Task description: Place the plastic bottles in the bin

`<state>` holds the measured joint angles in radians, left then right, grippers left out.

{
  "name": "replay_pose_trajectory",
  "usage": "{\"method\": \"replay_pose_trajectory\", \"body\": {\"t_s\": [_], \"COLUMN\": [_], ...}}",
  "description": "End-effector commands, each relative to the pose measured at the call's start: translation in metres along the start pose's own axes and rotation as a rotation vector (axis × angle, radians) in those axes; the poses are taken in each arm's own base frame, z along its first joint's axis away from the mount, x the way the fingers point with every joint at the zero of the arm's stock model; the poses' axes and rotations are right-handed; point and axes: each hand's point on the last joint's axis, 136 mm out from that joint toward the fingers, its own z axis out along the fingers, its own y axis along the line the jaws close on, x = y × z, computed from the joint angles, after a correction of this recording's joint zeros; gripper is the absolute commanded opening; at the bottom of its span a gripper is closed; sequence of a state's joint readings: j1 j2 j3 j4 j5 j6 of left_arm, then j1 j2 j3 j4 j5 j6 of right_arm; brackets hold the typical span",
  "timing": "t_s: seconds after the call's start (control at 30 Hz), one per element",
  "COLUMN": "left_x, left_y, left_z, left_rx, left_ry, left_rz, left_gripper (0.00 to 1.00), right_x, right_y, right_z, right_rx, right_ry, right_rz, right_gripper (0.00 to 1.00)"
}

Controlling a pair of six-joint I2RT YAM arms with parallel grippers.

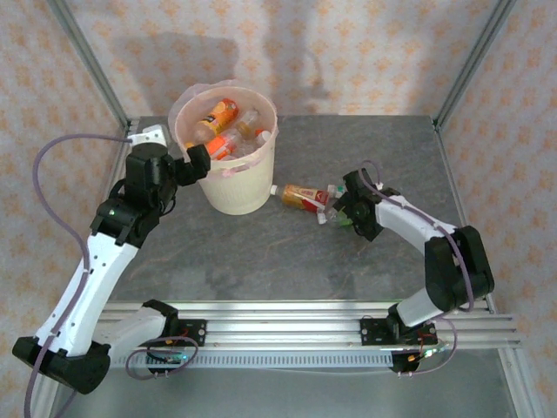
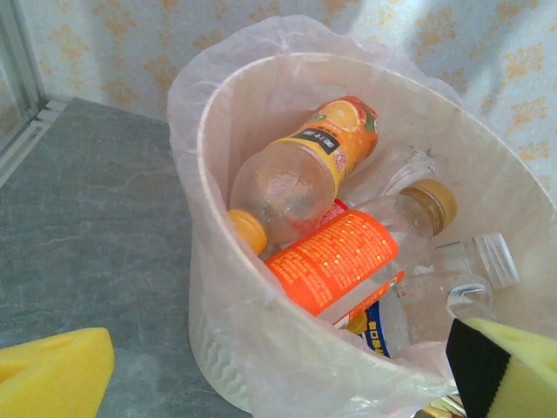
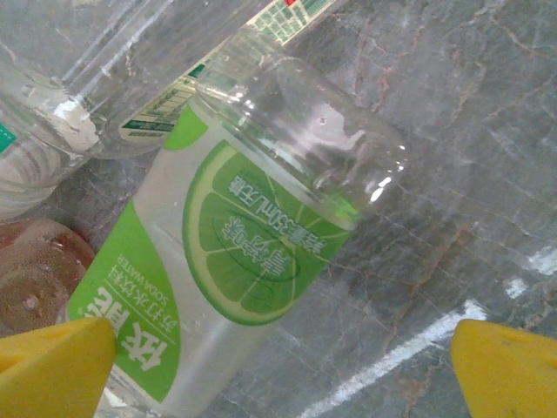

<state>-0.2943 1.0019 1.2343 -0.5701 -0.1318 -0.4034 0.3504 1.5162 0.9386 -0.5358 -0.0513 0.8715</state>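
Right wrist: green-label bottle (image 3: 235,261) — likely empty, light, thin-walled, slick — lies on the table (image 3: 452,174) between the wide, unloaded jaws of the right gripper (image 3: 278,374); grip mid-label. By the bin (image 2: 209,174), the left gripper (image 2: 278,374) gapes empty, other bottles (image 2: 296,174) inside.

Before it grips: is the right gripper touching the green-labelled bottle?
Cannot tell. Right wrist view: right gripper open astride the green-labelled bottle; one pad overlaps its edge, contact unclear.

a grey marbled table (image 1: 261,261) sits inside metal frame posts (image 1: 90,61) and floral-patterned walls (image 1: 365,52).
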Motion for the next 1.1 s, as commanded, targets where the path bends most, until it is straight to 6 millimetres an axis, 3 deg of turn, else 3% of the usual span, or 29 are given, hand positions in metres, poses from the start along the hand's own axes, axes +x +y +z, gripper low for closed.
{"method": "replay_pose_trajectory", "body": {"t_s": [0.0, 0.47, 0.7, 1.07], "left_x": [-0.014, -0.007, -0.007, -0.004], "left_y": [0.005, 0.001, -0.001, -0.001], "left_z": [-0.009, -0.008, -0.008, -0.005], "left_rx": [-0.011, 0.020, 0.030, 0.028], "left_ry": [-0.078, -0.063, -0.059, -0.049], "left_rz": [-0.046, -0.043, -0.041, -0.043], "left_gripper": [1.00, 1.00, 1.00, 1.00], "right_x": [-0.011, -0.028, -0.035, -0.021], "right_y": [0.013, 0.021, 0.016, 0.001], "right_z": [-0.001, -0.014, 0.000, 0.025], "right_rx": [-0.026, -0.064, -0.040, 0.018], "right_ry": [-0.025, -0.091, -0.095, -0.046], "right_rz": [0.012, 0.069, 0.107, 0.088], "right_gripper": [0.99, 0.99, 0.99, 0.99]}}
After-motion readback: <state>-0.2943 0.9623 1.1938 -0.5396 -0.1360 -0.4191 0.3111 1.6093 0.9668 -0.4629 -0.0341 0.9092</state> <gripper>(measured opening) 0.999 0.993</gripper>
